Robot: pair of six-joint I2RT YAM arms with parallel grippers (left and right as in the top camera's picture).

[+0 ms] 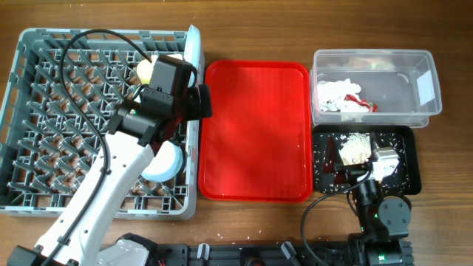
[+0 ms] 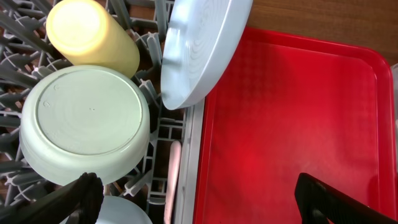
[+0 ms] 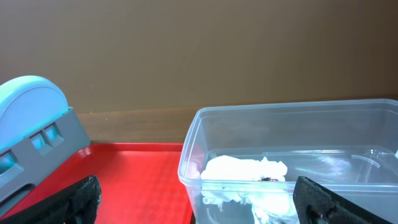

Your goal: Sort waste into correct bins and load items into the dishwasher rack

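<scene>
red tray [image 1: 255, 129] centre frame, between rack [image 1: 29, 118] and tub [image 1: 392, 59] | white label [image 1: 426, 85] unreadable | left gripper [image 2: 202, 202], right gripper [image 3: 199, 205] wide, nothing held

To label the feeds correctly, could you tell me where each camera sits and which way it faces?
Overhead: above the table, looking straight down on dishwasher rack, red tray, clear tub, black tray; left arm and right arm show.
Left wrist: over the rack's right edge, looking down at yellow cup, bowl, plate; open left gripper frames the bottom.
Right wrist: low, looking level at the tub; open right gripper frames the bottom.
Shared: the red tray shows in all three.
</scene>
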